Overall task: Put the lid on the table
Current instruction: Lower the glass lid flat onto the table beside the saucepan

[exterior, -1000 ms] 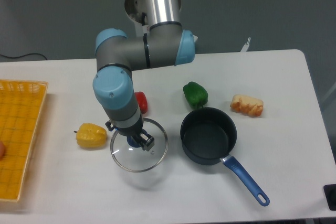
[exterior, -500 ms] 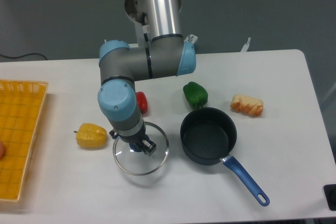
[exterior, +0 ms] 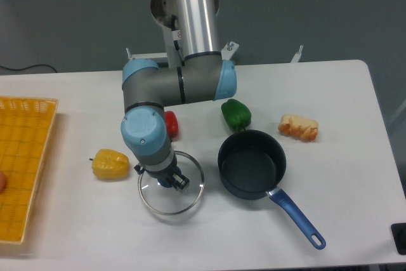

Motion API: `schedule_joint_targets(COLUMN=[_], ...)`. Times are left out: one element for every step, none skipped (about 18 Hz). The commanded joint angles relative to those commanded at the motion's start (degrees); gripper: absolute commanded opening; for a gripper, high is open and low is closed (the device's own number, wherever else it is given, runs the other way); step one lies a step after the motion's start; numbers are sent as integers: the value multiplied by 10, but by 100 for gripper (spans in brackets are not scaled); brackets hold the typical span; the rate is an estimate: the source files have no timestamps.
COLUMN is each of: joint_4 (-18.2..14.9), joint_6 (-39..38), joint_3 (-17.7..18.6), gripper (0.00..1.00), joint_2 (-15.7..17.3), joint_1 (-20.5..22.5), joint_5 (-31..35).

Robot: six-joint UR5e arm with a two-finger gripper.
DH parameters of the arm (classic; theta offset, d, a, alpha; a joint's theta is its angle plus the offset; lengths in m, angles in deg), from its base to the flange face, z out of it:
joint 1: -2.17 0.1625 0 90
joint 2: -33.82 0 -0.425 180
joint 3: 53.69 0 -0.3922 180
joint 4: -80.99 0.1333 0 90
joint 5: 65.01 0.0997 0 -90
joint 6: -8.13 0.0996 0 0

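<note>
The round clear glass lid [exterior: 166, 195] with a thin metal rim sits low at the white table [exterior: 355, 131], left of the dark saucepan [exterior: 252, 164]. I cannot tell whether it touches the tabletop. My gripper [exterior: 169, 181] reaches down over its centre and is shut on the dark blue knob, which my fingers mostly hide. The arm's blue wrist joint [exterior: 146, 136] stands directly above the lid.
A yellow pepper [exterior: 110, 163] lies left of the lid. A red pepper [exterior: 170, 123] sits behind the arm. A green pepper [exterior: 236, 113] and a bread roll [exterior: 299, 127] lie behind the saucepan, whose blue handle [exterior: 298, 218] points front right. A yellow-orange basket [exterior: 22, 166] stands at the left edge.
The gripper with the lid has moved down and slightly right, closer to the tabletop. The arm's wrist has lowered with it.
</note>
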Motion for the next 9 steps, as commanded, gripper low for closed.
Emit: schedule_joint_targets(joint_4=[1, 1, 2, 2, 5, 9, 10, 10, 10], joint_6=[1, 0, 1, 0, 1, 1, 1, 1, 1], joint_3=[0, 0, 0, 0, 0, 0, 0, 0, 0], gripper=[47, 47, 47, 47, 47, 47, 47, 48, 48], joint_2=[-3, -4, -8, -11, -13, -14, -15, -15, -16], joint_1=[0, -1, -1, -1, -2, -3, -4, -4, -5], joint_5=[1, 1, 1, 1, 1, 1, 2, 2, 2])
